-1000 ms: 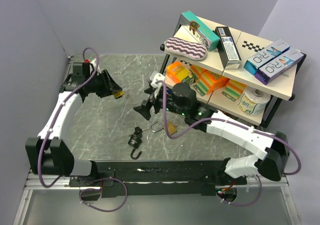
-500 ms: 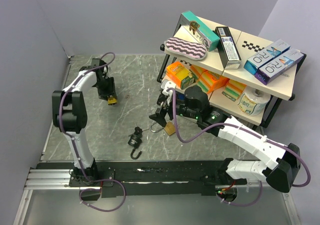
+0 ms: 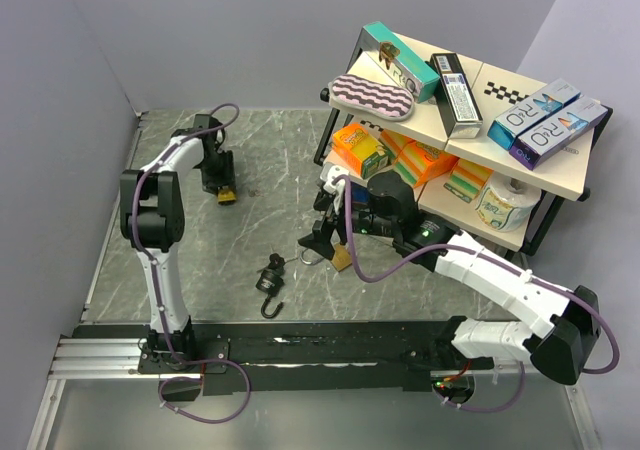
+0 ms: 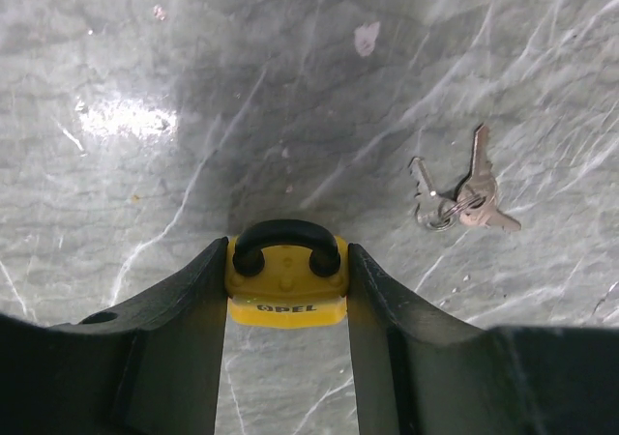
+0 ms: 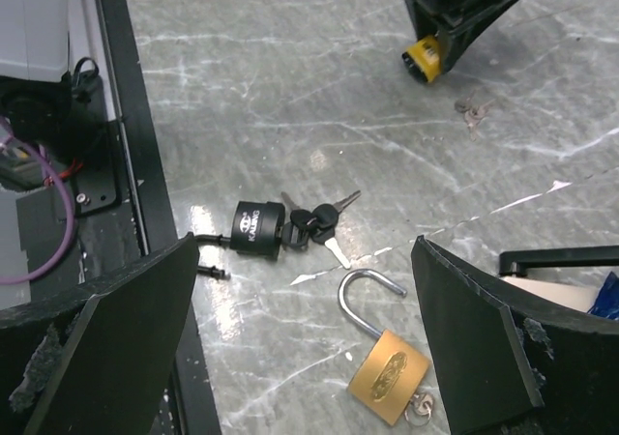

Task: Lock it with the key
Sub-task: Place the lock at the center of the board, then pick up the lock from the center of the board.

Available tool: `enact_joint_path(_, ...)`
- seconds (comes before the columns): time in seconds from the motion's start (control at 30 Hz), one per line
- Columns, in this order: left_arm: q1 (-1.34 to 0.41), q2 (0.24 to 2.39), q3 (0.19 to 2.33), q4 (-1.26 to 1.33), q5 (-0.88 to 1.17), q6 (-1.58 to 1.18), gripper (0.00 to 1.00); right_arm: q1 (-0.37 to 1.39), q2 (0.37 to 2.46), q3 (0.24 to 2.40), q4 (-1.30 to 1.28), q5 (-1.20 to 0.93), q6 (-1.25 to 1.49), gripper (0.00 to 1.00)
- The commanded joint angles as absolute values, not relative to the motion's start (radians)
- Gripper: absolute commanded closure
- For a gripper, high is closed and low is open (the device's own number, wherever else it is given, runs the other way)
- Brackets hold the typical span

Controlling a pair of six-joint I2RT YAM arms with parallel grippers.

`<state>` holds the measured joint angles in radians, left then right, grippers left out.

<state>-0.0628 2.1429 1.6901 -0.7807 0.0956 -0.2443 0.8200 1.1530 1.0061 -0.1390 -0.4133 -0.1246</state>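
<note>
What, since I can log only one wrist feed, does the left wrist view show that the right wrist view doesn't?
Only the left wrist view: the OPEL lettering on the yellow padlock clamped in the left gripper, its shackle closed. Only the right wrist view: the brass padlock with its shackle open, and the black padlock with a key bunch at it. Both: the yellow padlock and the loose keys lying apart from it on the marble table.

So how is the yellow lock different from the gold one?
The yellow lock has a black loop, shut; the gold lock has a silver loop, open. The yellow lock sits clamped in the left tool; the gold lock lies loose on the table. Both are padlocks.
</note>
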Motion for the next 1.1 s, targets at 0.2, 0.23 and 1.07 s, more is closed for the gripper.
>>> enact_joint_path(0.2,-0.097,2.195,1.724,-0.764,0.074,-0.242,0.46,0.798,1.158,1.038,-0.166,-0.474,-0.133,0.01)
enact_joint_path(0.23,-0.095,2.192,1.735,-0.767,0.074,-0.241,0.41,0.798,1.158,1.037,-0.166,-0.474,-0.135,0.01)
enact_joint_path(1.07,0.163,1.287,1.344,-0.598,0.370,-0.268,0.04,0.827,1.439,1.266,-0.581,-0.827,-0.850,0.01)
